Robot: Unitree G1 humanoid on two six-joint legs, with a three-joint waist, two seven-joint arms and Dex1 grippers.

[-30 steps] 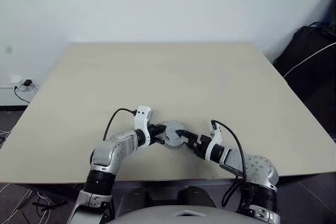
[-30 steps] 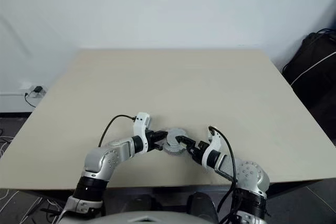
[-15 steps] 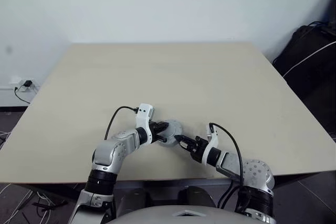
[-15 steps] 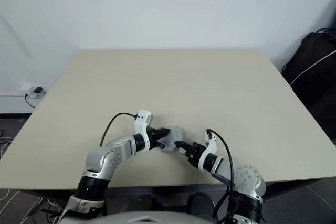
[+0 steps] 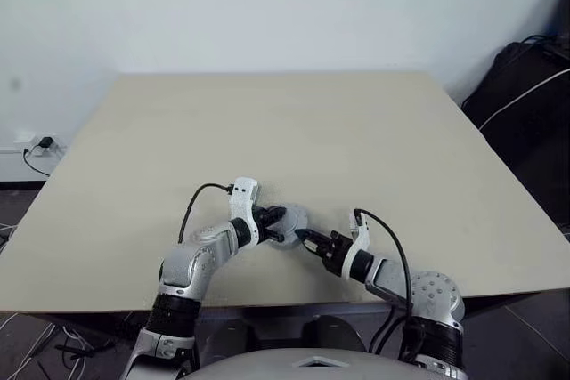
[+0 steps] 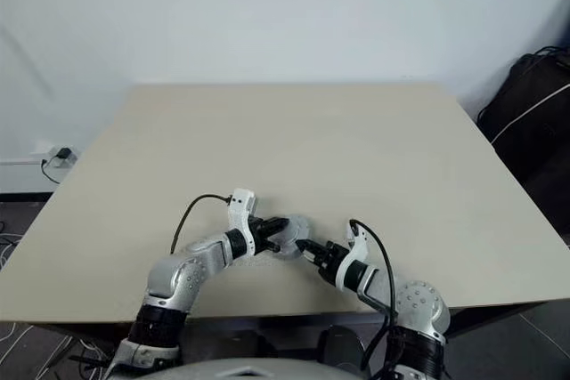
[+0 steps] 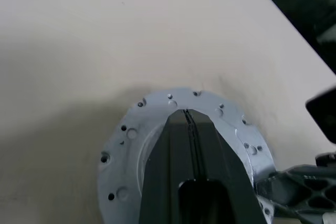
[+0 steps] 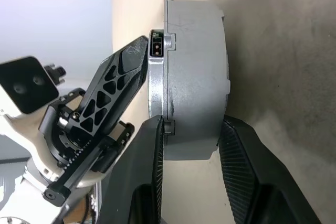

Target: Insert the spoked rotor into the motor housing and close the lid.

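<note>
Two grippers meet at the motor housing (image 8: 191, 77), a closed grey drum lying on the beige table (image 5: 285, 131) near its front edge. Its lid (image 7: 152, 129) faces up. The left gripper (image 7: 187, 115), fingers pressed together, rests on that lid. The right gripper (image 8: 189, 145) clamps the motor housing by top and bottom faces.

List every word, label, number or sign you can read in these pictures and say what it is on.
None can be read: there is no print on the round silver-grey metal motor assembly, the beige table, the left gripper or the right gripper.
</note>
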